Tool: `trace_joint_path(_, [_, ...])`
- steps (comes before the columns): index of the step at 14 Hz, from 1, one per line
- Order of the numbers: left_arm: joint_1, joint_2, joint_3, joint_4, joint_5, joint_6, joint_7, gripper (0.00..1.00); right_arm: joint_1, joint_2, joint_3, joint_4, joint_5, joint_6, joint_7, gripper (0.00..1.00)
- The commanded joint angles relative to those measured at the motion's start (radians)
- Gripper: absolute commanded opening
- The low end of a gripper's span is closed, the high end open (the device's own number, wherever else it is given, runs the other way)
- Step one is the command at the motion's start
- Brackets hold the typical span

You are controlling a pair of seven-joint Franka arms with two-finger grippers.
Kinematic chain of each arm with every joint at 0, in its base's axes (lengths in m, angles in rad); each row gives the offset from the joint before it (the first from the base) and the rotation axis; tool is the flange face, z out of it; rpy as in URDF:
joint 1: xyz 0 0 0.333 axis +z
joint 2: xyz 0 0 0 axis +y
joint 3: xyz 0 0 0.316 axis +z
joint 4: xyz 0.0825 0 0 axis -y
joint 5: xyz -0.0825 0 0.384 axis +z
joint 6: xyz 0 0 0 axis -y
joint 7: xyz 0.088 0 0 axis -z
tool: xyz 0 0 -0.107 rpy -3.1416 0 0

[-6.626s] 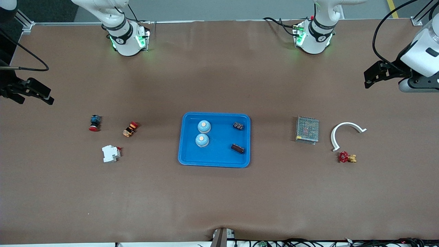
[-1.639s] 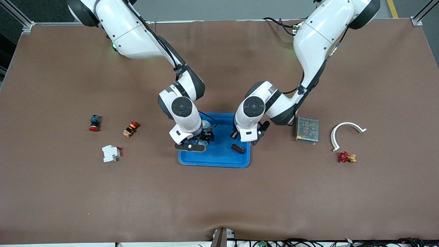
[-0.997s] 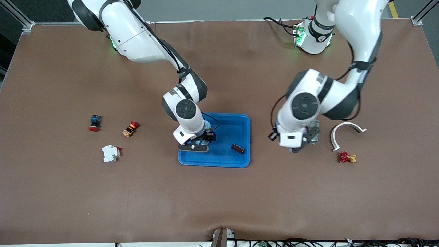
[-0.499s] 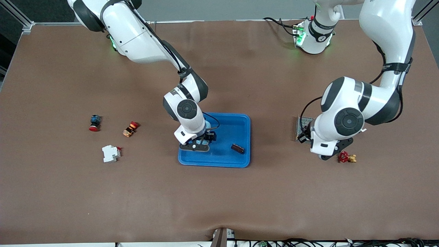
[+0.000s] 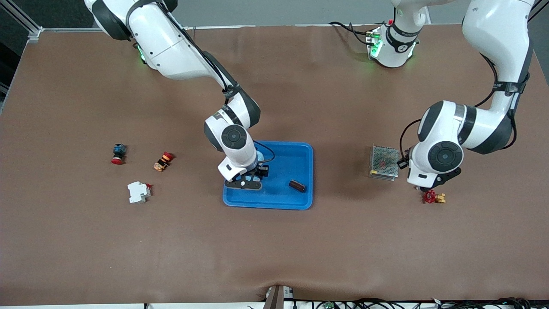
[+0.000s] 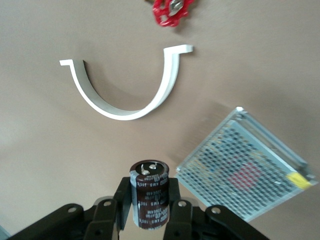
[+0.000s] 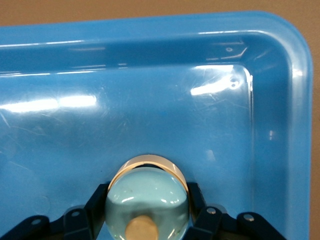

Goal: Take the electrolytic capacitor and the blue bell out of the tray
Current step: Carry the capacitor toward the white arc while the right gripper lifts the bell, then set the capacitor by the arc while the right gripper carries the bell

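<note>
Two capacitors (image 5: 297,186) (image 6: 149,194), two bells (image 7: 148,195), one tray (image 5: 283,201)

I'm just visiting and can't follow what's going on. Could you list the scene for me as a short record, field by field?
Left gripper: shut on a capacitor, in the air over the white curved bracket, beside the metal mesh box
Right gripper: closed around a bell in the blue tray
Also in tray: a second capacitor and a second bell
Near the bracket: red valve
</note>
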Motion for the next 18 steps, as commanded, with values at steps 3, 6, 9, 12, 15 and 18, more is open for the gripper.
trace_joint_path(3, [0.091,-0.068,-0.014,-0.219,0.021,0.191,0.046,0.0,0.006,-0.026,0.005,0.086,0.003,-0.118,0.003,0.37])
trace_joint_path(6, [0.157,-0.073,-0.014,-0.36,0.05,0.372,0.046,0.0,-0.014,-0.118,0.007,0.112,0.004,-0.276,-0.034,0.37])
trace_joint_path(9, [0.209,-0.059,-0.008,-0.437,0.1,0.497,0.046,0.0,-0.083,-0.242,0.007,0.111,0.064,-0.436,-0.249,0.37])
trace_joint_path(12, [0.237,-0.056,-0.013,-0.452,0.123,0.548,0.05,0.0,-0.217,-0.334,0.005,0.112,0.099,-0.577,-0.558,0.37])
trace_joint_path(15, [0.234,-0.057,-0.02,-0.44,0.125,0.545,0.038,0.91,-0.352,-0.366,-0.002,0.109,0.096,-0.674,-0.881,0.37])
trace_joint_path(18, [0.234,-0.061,-0.056,-0.416,0.123,0.534,0.006,1.0,-0.501,-0.359,-0.005,0.108,0.083,-0.674,-1.214,0.37])
